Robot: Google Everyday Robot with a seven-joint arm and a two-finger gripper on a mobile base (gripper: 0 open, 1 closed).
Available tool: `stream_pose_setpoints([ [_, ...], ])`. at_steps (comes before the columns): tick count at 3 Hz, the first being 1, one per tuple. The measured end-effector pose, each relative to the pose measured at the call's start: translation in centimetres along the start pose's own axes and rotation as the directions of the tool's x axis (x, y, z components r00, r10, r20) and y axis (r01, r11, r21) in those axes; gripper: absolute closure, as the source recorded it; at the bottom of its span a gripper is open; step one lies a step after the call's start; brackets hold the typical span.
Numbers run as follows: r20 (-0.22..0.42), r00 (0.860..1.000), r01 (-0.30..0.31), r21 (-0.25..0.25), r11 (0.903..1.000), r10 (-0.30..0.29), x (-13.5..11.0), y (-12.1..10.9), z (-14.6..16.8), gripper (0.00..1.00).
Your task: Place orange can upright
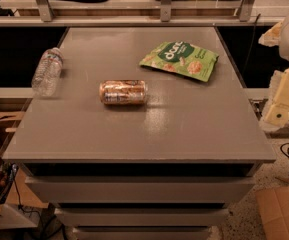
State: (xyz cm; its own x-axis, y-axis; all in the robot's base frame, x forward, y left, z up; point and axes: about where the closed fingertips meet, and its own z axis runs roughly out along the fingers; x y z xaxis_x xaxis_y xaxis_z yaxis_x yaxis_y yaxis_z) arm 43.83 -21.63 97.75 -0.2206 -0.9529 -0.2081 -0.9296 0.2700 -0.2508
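The orange can (123,92) lies on its side near the middle of the grey table top (149,129), long axis running left to right, with its silver end facing right. My gripper (283,101) shows as pale cream parts at the right edge of the view, beyond the table's right side and well apart from the can. It holds nothing that I can see.
A clear plastic water bottle (47,71) lies on its side at the table's left edge. A green snack bag (180,59) lies flat at the back right. Drawers sit below the table's front edge. Cardboard boxes (282,213) stand on the floor on both sides.
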Motion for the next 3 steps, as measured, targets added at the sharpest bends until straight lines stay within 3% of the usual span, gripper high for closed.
stream_pose_setpoints([
  [1,0.000,1.000,0.000,0.000,1.0000,0.000,0.0,0.0,0.0,0.00],
  [3,0.047,0.994,0.099,0.002,0.9950,-0.099,-5.9,-2.9,1.7,0.00],
])
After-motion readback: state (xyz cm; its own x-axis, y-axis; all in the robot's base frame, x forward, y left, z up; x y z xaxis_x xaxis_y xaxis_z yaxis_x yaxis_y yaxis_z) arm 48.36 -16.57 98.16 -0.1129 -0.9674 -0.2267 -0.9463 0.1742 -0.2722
